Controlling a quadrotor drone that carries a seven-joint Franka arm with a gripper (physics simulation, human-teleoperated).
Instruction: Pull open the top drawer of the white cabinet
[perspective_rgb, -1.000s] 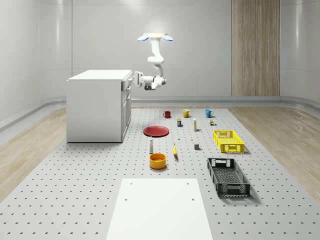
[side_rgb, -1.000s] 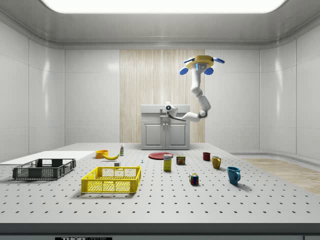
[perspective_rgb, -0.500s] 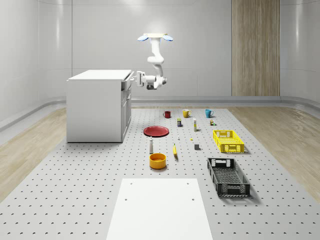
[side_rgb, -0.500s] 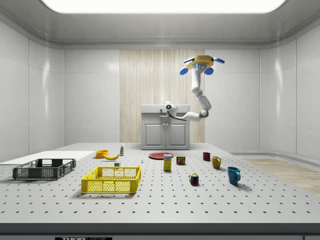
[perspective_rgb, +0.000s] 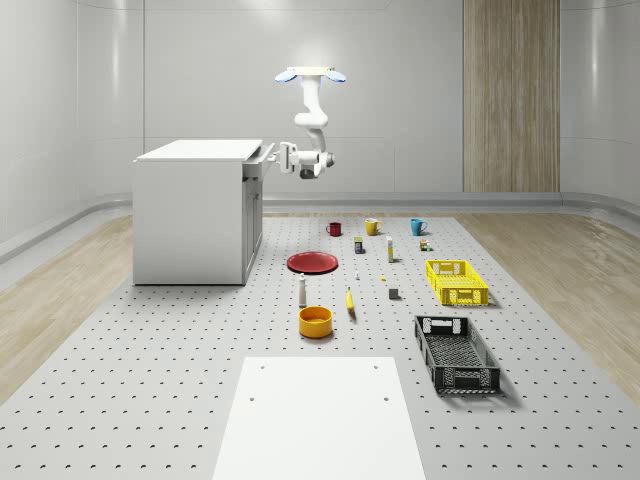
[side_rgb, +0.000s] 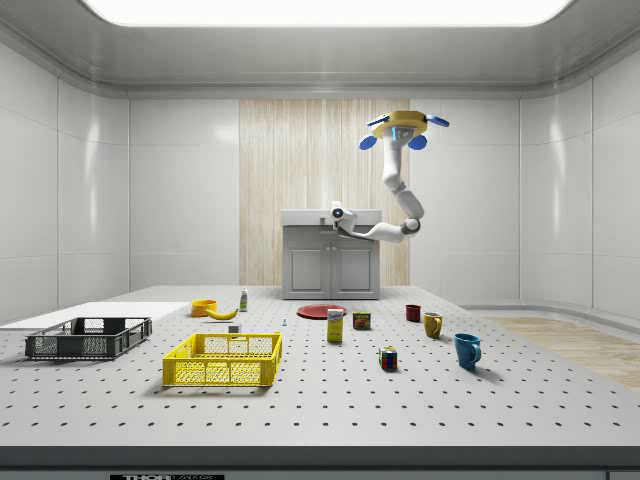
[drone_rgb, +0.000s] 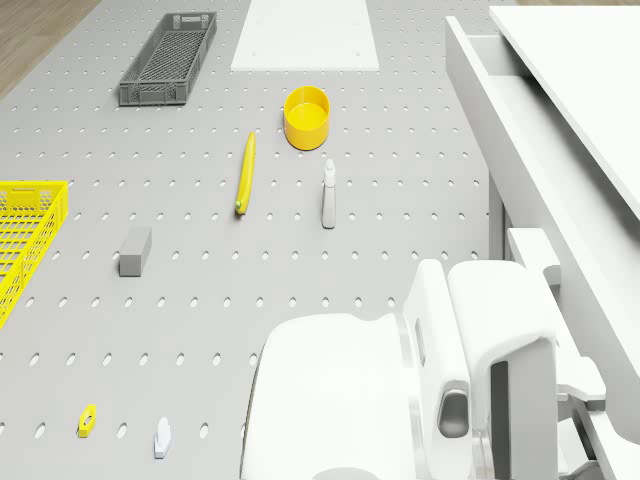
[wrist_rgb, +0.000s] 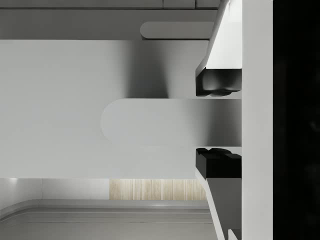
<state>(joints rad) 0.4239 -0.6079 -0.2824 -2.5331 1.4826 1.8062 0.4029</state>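
The white cabinet (perspective_rgb: 190, 210) stands on the perforated floor at the whole-scene view's left. Its top drawer (perspective_rgb: 256, 166) is pulled partly out, and its open inside shows in the drone view (drone_rgb: 478, 62). My drone (perspective_rgb: 311, 74) hovers high beside the cabinet's front, with the arm bent down toward the drawer. My gripper (perspective_rgb: 277, 156) is level with the drawer front. In the wrist view the gripper (wrist_rgb: 217, 122) is shut on the drawer handle (wrist_rgb: 160, 122), and the black pads (wrist_rgb: 218, 83) press it from both sides.
In front of the cabinet on the floor lie a red plate (perspective_rgb: 312, 262), a white bottle (drone_rgb: 328, 195), a banana (drone_rgb: 246, 172) and an orange bowl (perspective_rgb: 315, 321). Farther right are mugs (perspective_rgb: 372, 227), a yellow crate (perspective_rgb: 457, 281) and a black crate (perspective_rgb: 456, 352). A white mat (perspective_rgb: 318, 415) lies nearest.
The gripper has moved away from the cabinet toward the whole-scene view's right, holding the handle. The top drawer has slid out with it. The drone has stayed in place.
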